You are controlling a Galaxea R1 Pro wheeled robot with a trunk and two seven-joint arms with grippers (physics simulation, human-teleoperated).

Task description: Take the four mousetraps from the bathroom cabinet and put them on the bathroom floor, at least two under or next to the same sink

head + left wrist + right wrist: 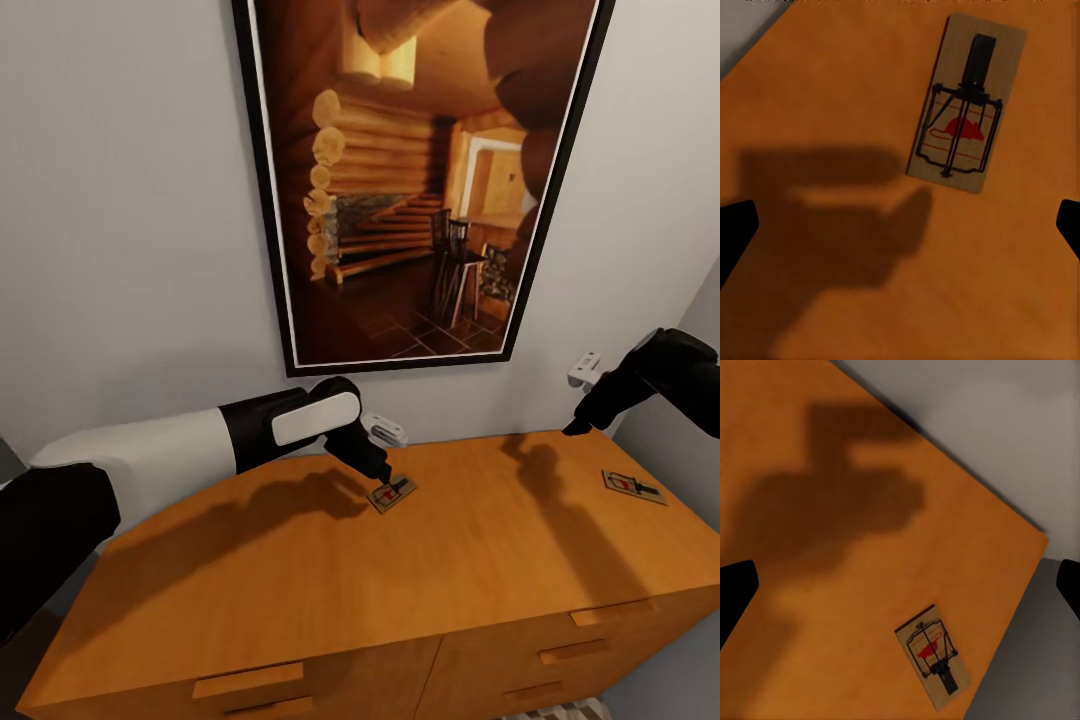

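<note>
Two mousetraps lie on the flat top of the orange-brown cabinet (300, 570). Each is a small tan wooden slab with a black wire bar and a red mouse print. One mousetrap (392, 493) (964, 105) lies near the back middle, and my left gripper (378, 470) (900, 232) hovers just over it, open, with the trap lying past its black fingertips (735, 232). The other mousetrap (633, 487) (934, 656) rests near the cabinet's right edge. Above the top and to that trap's left, my right gripper (580, 425) (900, 589) hangs open and holds nothing.
A large black-framed picture (420, 180) hangs on the grey wall right behind the cabinet. Small white fittings sit on my two wrists. Wooden bar pulls (247, 680) (573, 650) line the drawer fronts. The cabinet's right end stops close to a side wall.
</note>
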